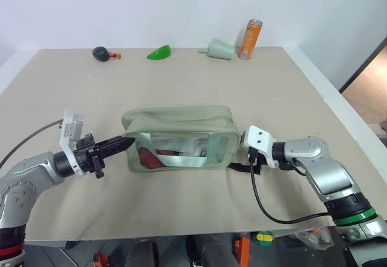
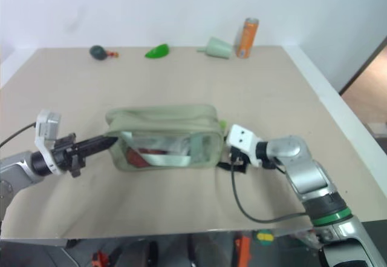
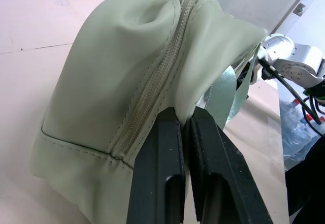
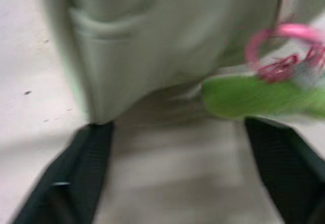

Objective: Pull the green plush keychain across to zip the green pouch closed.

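Head views: the green pouch lay near the middle of the surface, zipper along its top.
Left wrist view: the left gripper had its fingers pinched shut on the pouch fabric, holding it.
Right wrist view: the right gripper had its fingers spread; the green plush keychain hung free between them, unheld.

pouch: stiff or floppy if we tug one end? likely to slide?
Probably floppy: the pouch skin dents and bunches where the left gripper pinches its end, shut on the fabric. It likely holds a rough box shape, since it stands upright on the table. It looks light, with few items showing through the clear panel, so an unanchored tug would probably drag it.
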Motion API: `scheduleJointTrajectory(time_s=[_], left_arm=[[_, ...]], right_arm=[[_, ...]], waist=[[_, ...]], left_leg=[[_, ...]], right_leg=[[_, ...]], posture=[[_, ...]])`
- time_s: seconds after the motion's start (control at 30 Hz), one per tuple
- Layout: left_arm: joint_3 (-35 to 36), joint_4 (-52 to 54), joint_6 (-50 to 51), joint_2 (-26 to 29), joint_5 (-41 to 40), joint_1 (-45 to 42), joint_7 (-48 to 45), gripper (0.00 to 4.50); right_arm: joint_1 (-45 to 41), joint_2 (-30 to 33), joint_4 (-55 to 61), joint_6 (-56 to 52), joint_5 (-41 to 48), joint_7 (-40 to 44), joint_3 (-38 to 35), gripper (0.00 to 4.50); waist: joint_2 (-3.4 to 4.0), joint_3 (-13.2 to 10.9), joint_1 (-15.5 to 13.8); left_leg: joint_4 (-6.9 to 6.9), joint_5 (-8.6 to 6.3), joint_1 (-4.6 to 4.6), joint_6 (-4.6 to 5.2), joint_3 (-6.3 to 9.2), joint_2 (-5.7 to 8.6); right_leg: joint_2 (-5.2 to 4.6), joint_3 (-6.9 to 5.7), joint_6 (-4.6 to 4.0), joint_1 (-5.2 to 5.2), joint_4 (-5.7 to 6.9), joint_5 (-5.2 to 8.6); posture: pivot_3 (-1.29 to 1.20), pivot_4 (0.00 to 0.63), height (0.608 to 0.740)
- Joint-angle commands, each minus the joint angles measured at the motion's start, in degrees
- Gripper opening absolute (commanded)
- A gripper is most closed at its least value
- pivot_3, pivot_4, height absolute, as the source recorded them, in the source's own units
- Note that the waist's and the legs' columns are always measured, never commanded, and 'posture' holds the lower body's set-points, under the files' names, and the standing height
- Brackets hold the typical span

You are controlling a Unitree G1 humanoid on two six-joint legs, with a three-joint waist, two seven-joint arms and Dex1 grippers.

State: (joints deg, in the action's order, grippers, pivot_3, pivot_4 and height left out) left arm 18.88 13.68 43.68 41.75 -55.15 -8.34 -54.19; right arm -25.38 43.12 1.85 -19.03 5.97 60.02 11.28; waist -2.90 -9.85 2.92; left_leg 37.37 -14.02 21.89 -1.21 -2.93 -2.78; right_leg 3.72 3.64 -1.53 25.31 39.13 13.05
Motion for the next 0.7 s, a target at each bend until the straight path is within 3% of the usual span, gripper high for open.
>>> scheduleJointTrajectory(time_s=[0.03, 0.37, 0.4, 0.43, 0.67, 0.7], left_arm=[[0.3, 0.0, -0.2, -0.1, 0.3, 0.2, 0.2, 0.0], [1.9, -0.5, 2.5, -0.9, -1.3, -0.2, 4.5, 0.0], [1.8, -0.8, 3.1, -0.9, -1.5, -0.5, 5.1, 0.76], [1.7, -1.0, 3.6, -0.9, -1.9, -0.7, 5.3, 0.95], [3.5, 0.1, 2.6, -2.5, -3.7, -2.1, 5.8, 3.38], [4.8, 0.7, 3.0, -2.8, -5.3, -2.1, 5.9, 3.38]], right_arm=[[-1.8, 0.2, 1.8, -1.1, 4.3, 2.1, -3.7, 4.47], [-2.5, 4.8, 3.2, -7.3, 13.6, 5.1, -14.2, 4.47], [-2.4, 4.9, 3.5, -7.8, 14.2, 5.2, -14.5, 4.5], [-2.4, 4.7, 3.5, -7.5, 13.6, 3.9, -14.8, 4.5], [-0.4, 7.6, 3.3, -7.6, 14.1, 4.6, -16.1, 4.5], [-0.4, 8.1, 2.8, -7.4, 14.2, 4.6, -16.5, 4.5]], waist=[[0.0, 0.0, 0.0], [0.0, 0.0, -0.2], [0.01, 0.0, -0.2], [0.01, 0.0, -0.1], [0.01, 0.0, -0.2], [0.01, 0.0, -0.2]], left_leg=[[0.0, 0.0, 0.01, 0.0, 0.01, 0.0], [0.05, -0.01, 0.14, -0.01, -0.03, 0.16], [0.05, -0.01, 0.13, -0.01, -0.02, 0.15], [0.04, -0.01, 0.13, -0.01, -0.01, 0.15], [0.03, -0.01, 0.18, -0.01, 0.03, 0.11], [0.03, -0.01, 0.19, -0.01, 0.01, 0.13]], right_leg=[[0.0, -0.01, 0.0, 0.0, 0.0, 0.0], [-0.23, 0.04, 0.02, 0.01, -0.06, -0.01], [-0.22, 0.03, 0.02, 0.01, -0.06, -0.01], [-0.21, 0.02, 0.02, 0.01, -0.06, -0.01], [-0.15, -0.04, 0.0, 0.03, -0.06, 0.01], [-0.18, -0.02, 0.0, 0.05, -0.06, 0.01]], posture=[[0.0, 0.15, 0.74], [0.0, 0.15, 0.74], [0.0, 0.15, 0.74], [0.0, 0.15, 0.74], [0.0, 0.15, 0.74], [0.0, 0.15, 0.74]])
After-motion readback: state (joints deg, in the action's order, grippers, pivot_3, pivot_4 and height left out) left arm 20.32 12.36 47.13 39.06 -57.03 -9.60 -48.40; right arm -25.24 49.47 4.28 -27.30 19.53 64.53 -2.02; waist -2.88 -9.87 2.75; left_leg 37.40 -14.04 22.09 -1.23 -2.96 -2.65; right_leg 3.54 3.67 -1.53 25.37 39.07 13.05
